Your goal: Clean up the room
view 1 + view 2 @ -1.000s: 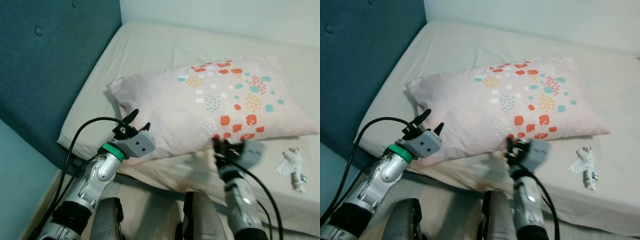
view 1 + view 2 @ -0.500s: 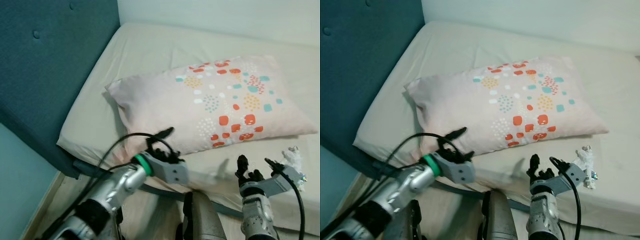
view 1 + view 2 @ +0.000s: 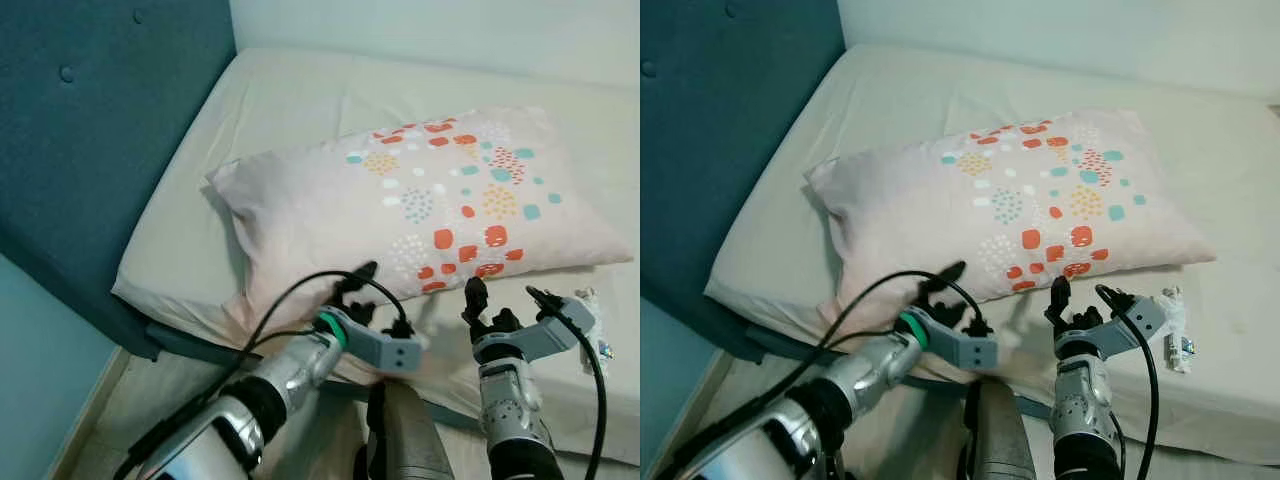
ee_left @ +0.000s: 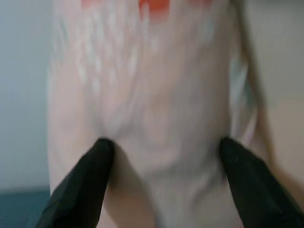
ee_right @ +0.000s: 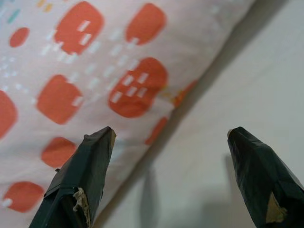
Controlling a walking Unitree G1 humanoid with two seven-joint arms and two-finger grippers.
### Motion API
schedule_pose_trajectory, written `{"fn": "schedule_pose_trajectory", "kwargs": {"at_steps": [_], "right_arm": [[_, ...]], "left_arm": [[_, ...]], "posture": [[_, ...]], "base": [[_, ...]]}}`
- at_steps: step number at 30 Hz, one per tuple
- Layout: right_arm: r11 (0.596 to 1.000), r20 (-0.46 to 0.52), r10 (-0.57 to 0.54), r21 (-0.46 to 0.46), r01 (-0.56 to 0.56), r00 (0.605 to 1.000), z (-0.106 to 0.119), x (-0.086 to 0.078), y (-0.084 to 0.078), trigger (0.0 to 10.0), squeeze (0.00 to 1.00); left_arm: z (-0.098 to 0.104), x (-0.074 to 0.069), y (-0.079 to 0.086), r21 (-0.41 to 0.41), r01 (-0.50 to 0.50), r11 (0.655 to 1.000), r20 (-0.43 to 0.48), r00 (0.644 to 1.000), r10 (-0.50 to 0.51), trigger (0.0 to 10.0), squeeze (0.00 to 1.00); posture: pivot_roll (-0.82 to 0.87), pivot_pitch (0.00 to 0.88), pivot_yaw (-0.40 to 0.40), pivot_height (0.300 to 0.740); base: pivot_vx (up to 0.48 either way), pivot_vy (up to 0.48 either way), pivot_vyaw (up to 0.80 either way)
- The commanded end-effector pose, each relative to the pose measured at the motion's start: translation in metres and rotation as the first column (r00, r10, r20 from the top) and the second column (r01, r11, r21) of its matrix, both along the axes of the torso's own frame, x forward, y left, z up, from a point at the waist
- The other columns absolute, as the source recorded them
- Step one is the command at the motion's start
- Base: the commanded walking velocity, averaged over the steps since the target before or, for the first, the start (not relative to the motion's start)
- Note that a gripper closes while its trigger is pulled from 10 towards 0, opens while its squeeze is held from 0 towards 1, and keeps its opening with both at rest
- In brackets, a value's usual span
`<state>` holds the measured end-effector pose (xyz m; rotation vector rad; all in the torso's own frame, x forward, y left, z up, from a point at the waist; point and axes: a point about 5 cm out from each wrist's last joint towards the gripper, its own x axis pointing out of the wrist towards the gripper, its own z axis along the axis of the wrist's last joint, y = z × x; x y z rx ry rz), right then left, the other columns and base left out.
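Both grippers reach for the pillow (image 3: 420, 205) on the bed (image 3: 270, 110) — left gripper (image 3: 385, 312) and right gripper (image 3: 505, 295) fingers spread, grasping nothing. Step: approaching the pillow's near edge. Next — probably push in, clamp the edge.

Pale pink pillow (image 3: 420, 205), orange, teal and white dot clusters toward right. Cream sheet (image 3: 290, 100). Dark teal tufted headboard (image 3: 90, 140) at left. Crumpled white wrapper (image 3: 1170, 322) near right.

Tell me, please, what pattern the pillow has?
Pale pink pillow with orange and teal spots; left eye view.
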<state>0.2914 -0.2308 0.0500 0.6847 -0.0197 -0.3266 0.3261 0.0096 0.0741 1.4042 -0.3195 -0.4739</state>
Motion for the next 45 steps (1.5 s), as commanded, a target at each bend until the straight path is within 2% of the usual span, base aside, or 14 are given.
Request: {"fn": "schedule_pose_trajectory", "kwargs": {"at_steps": [1,8,13,14,16,17,28,35,38,40,41,43,44,45], "right_arm": [[1.000,-0.036,-0.003,0.009,0.004,0.999,-0.009,-0.008,-0.002,10.0,0.00],[1.000,-0.036,-0.006,0.010,0.007,0.999,-0.006,-0.006,-0.003,10.0,0.00],[1.000,-0.027,0.010,0.009,-0.010,1.000,-0.002,-0.001,0.001,10.0,0.00],[1.000,-0.023,0.014,0.009,-0.014,1.000,-0.001,0.000,0.002,10.0,0.00],[1.000,-0.021,0.017,0.010,-0.016,1.000,0.000,0.000,0.003,10.0,0.00],[1.000,-0.019,0.018,0.011,-0.018,1.000,0.000,0.001,0.004,10.0,0.00],[1.000,-0.018,0.008,0.012,-0.007,1.000,0.000,-0.002,0.002,10.0,0.00],[1.000,-0.020,0.007,0.014,-0.006,1.000,0.001,-0.002,0.003,10.0,0.00],[1.000,-0.018,0.011,0.016,-0.011,1.000,0.001,0.000,0.004,10.0,0.00],[1.000,-0.018,0.012,0.016,-0.011,1.000,0.001,0.000,0.004,10.0,0.00],[1.000,-0.017,0.014,0.014,-0.013,1.000,0.002,0.000,0.005,10.0,0.00],[1.000,-0.014,0.025,0.002,-0.025,1.000,0.003,0.001,0.006,10.0,0.00],[1.000,-0.014,0.025,0.002,-0.025,1.000,0.003,0.001,0.006,10.0,0.00],[1.000,-0.012,0.031,-0.001,-0.031,0.999,0.003,0.002,0.008,10.0,0.00]], "left_arm": [[-0.021,-0.002,0.024,0.085,-0.073,0.994,-0.053,0.996,0.078,10.0,0.00],[-0.034,-0.005,0.043,0.143,-0.107,0.984,-0.067,0.991,0.117,10.0,0.00],[-0.011,0.009,0.035,0.048,-0.142,0.989,0.021,0.990,0.142,10.0,0.00],[-0.006,0.012,0.032,0.032,-0.138,0.990,0.038,0.990,0.136,4.4,0.00],[-0.003,0.013,0.029,0.026,-0.133,0.991,0.047,0.990,0.132,4.4,0.00],[-0.001,0.013,0.026,0.020,-0.126,0.992,0.048,0.991,0.125,0.1,0.00],[-0.011,0.003,0.013,0.054,-0.053,0.997,-0.010,0.999,0.053,0.0,0.00],[-0.005,0.005,0.009,-0.013,-0.061,0.998,-0.025,0.998,0.061,0.0,0.00],[0.008,0.011,0.003,-0.120,-0.064,0.991,-0.039,0.997,0.060,0.0,0.00],[0.010,0.012,0.002,-0.136,-0.064,0.989,-0.042,0.997,0.059,0.0,0.00],[0.018,0.016,-0.001,-0.194,-0.063,0.979,-0.049,0.997,0.054,0.0,0.00],[0.036,0.023,-0.007,-0.344,-0.073,0.936,-0.110,0.993,0.037,0.0,0.00],[0.036,0.023,-0.007,-0.344,-0.073,0.936,-0.110,0.993,0.037,0.0,0.00],[0.049,0.028,-0.009,-0.441,-0.085,0.893,-0.151,0.988,0.019,0.0,0.00]], "posture": [[-0.08,0.089,0.020,0.585],[-0.07,0.099,0.010,0.585],[-0.08,0.099,0.005,0.585],[-0.08,0.099,0.006,0.585],[-0.08,0.099,0.006,0.585],[-0.09,0.099,0.008,0.585],[-0.09,0.105,0.014,0.585],[-0.08,0.104,0.015,0.585],[-0.07,0.102,0.015,0.585],[-0.07,0.101,0.015,0.585],[-0.07,0.101,0.014,0.585],[-0.06,0.099,0.015,0.585],[-0.06,0.099,0.015,0.585],[-0.06,0.098,0.017,0.585]], "base": [[0.000,0.000,0.00],[0.000,0.000,0.00],[0.000,0.000,0.00],[0.000,0.000,0.00],[0.000,0.000,0.00],[0.000,0.000,0.00],[0.000,0.000,0.00],[0.000,0.000,0.00],[0.000,0.000,0.00],[0.000,0.000,0.00],[0.000,0.000,0.00],[0.000,0.000,0.00],[0.000,0.000,0.00],[0.000,0.000,0.00]]}}
